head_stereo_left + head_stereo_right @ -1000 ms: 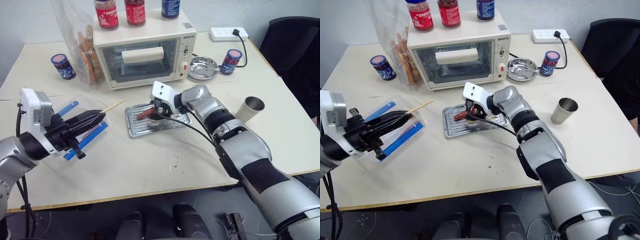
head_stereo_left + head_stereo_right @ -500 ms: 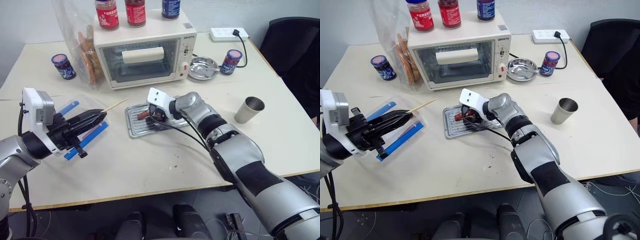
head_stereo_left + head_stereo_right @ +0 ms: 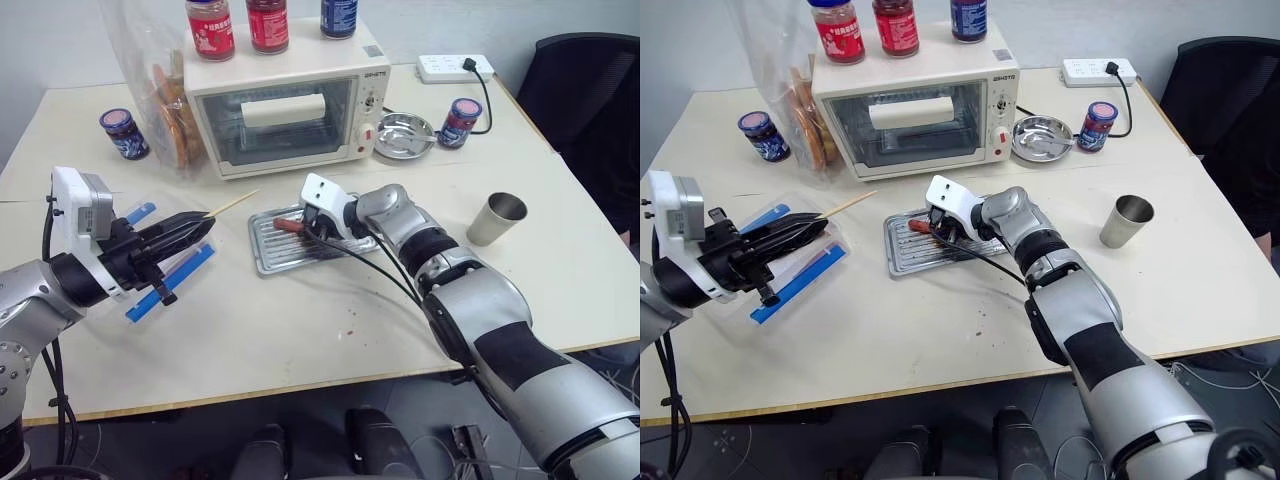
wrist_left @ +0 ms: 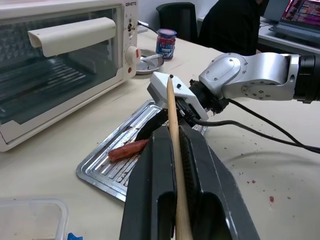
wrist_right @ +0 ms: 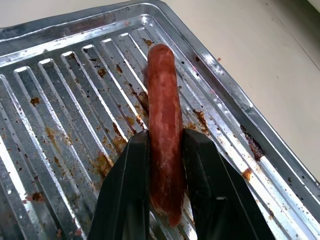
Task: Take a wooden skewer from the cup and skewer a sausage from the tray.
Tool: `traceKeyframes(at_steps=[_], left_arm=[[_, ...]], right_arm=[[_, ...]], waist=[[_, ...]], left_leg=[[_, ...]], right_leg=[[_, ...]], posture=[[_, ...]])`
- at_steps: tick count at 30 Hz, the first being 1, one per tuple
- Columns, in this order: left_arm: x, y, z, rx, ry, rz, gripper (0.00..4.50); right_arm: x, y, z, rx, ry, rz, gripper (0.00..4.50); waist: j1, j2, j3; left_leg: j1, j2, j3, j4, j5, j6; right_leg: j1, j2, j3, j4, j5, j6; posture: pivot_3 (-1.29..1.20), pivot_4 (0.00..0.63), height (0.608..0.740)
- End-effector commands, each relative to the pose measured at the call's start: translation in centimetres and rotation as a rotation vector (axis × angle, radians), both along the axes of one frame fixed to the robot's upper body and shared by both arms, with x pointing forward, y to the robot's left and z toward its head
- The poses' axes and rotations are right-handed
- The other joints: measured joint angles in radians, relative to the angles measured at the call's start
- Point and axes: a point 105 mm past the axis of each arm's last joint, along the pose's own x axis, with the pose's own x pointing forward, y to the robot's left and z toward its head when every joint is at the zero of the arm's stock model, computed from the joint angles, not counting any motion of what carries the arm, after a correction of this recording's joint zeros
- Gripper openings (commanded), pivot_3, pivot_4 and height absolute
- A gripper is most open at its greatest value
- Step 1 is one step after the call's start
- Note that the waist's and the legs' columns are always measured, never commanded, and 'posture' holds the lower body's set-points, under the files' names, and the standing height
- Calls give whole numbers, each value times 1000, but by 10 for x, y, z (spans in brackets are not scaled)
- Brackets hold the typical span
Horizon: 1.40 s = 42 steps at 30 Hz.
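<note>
My left gripper [image 3: 190, 231] hovers level over the table's left side, shut on the wooden skewer [image 3: 229, 205], whose tip points toward the tray. In the left wrist view the skewer [image 4: 172, 125] runs out between the black fingers [image 4: 150, 170]. The silver tray [image 3: 271, 253] lies in front of the oven. My right gripper [image 5: 166, 142] is down in the tray [image 5: 60, 125], and both its fingers press the sides of the reddish-brown sausage [image 5: 163, 115]. The sausage [image 3: 290, 225] lies on the tray's left part. The metal cup [image 3: 497, 218] stands to the right.
A toaster oven [image 3: 290, 110] with three jars on top stands behind the tray. A clear plastic box [image 3: 168, 268] with blue strips sits under my left gripper. Also nearby: a bag of biscuits [image 3: 165, 100], two blue-lidded jars [image 3: 119, 132] [image 3: 462, 120], a round steel dish [image 3: 404, 133], a power strip [image 3: 455, 66].
My right gripper has sunk a little into the tray and its fingers have closed in on the sausage. The left gripper with the skewer has moved a little to the right and toward the back.
</note>
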Motion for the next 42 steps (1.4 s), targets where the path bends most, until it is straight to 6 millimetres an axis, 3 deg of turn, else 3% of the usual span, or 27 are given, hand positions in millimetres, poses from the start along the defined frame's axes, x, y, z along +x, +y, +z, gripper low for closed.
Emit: traceKeyframes(at_steps=[1, 7, 11, 20, 23, 30, 32, 36, 42], left_arm=[[-2, -2, 8, 23, -46, -10, 0], [-1, -3, 8, 28, -43, -21, 0], [3, -3, 8, 35, -35, -44, 0], [12, -13, 12, 90, -16, -190, 0], [14, -18, 11, 129, 2, -270, 0], [16, -28, 13, 172, 47, -446, 0], [15, -31, 14, 173, 65, -495, 0], [9, -41, 8, 209, 101, -616, 0], [8, -49, 3, 237, 112, -684, 0]], right_arm=[[-1, 2, -1, 24, 13, -6, 1001], [-2, 1, -4, 44, 40, -12, 1001], [0, -7, -2, 55, 44, -18, 311], [-5, -23, 38, 98, 39, 61, 281], [-28, -41, 58, 89, 52, 142, 281], [-123, -95, 82, 12, 147, 282, 281], [-142, -105, 88, 5, 173, 288, 281], [-162, -120, 98, 14, 185, 249, 281], [-175, -123, 104, 52, 196, 221, 281]], waist=[[-2, 0, 0], [-5, 0, 0], [-5, 0, 0], [-6, 0, 0], [-2, 0, 0], [28, 0, 0], [34, 0, 0], [45, 0, 0], [65, 0, 0]], left_leg=[[0, 0, 0, 0, 0, 0], [0, 0, 0, 0, 0, 0], [0, 0, 0, 1, 0, 0], [1, -1, 0, 1, 0, 0], [0, -1, 0, 1, 0, 0], [-3, -2, -3, 2, 0, 1], [-3, -2, -3, 3, 0, 1], [-1, -2, -1, 3, 0, 1], [-1, -1, -1, 3, 0, 1]], right_leg=[[0, 0, 0, 0, 0, 0], [0, 0, 0, 1, 0, 0], [0, 0, 0, 2, 0, 0], [0, 0, 0, 4, 0, 0], [0, -1, -1, 4, 0, 0], [-2, -2, -2, 3, 0, 0], [-2, -2, -2, 3, 0, 0], [-2, -1, 0, 0, 0, 0], [-2, -1, 0, -1, 0, 0]], posture=[[0, 150, 740], [0, 150, 740], [0, 150, 740], [0, 150, 740], [0, 150, 740], [0, 150, 740], [0, 150, 740], [0, 150, 740], [0, 150, 740]])
